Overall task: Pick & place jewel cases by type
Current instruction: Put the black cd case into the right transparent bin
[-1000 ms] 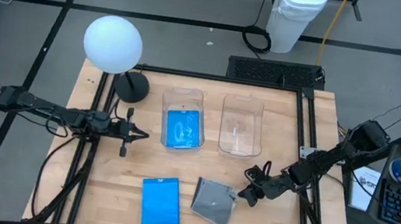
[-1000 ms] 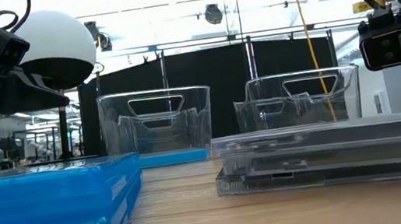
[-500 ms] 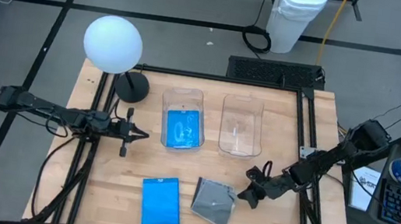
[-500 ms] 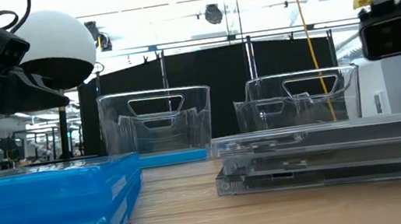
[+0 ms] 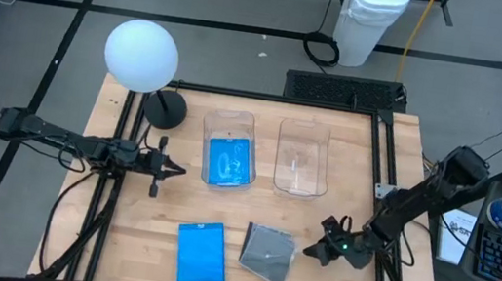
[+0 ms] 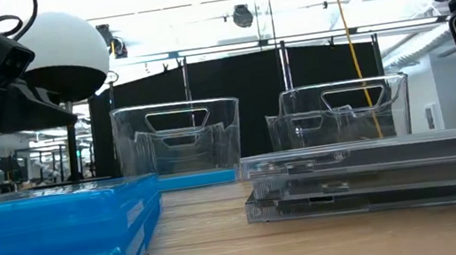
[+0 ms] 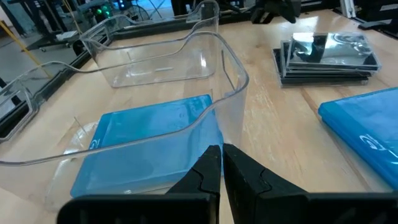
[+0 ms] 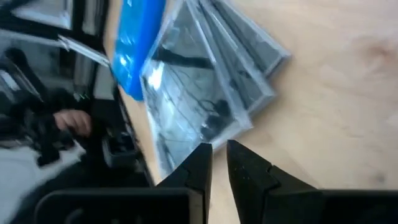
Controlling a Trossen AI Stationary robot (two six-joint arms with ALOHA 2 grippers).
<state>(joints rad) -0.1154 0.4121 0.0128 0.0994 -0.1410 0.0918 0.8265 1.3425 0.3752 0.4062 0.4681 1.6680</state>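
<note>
Two stacks of jewel cases lie flat on the table near its front edge: bright blue ones (image 5: 201,255) and, to their right, grey see-through ones (image 5: 269,253). One more blue case (image 5: 228,160) lies on the floor of the left clear tub (image 5: 231,118). The right tub (image 5: 302,156) holds nothing that I can see. My right gripper (image 5: 314,251) hovers just right of the grey stack (image 8: 211,81). It points at the stack, its fingers a narrow gap apart (image 8: 219,152) with nothing between them. My left gripper (image 5: 173,168) waits shut (image 7: 222,155) left of the left tub.
A white globe lamp (image 5: 141,54) stands at the table's far left corner on a black round foot (image 5: 166,109). A black frame (image 5: 381,159) runs along the table's sides. Bare wood lies between the tubs and the two stacks.
My right gripper has drawn back from the grey stack toward the table's near right corner and has rolled about its own axis. In the low view its arm has slid toward the picture's right edge. The cases have not moved.
</note>
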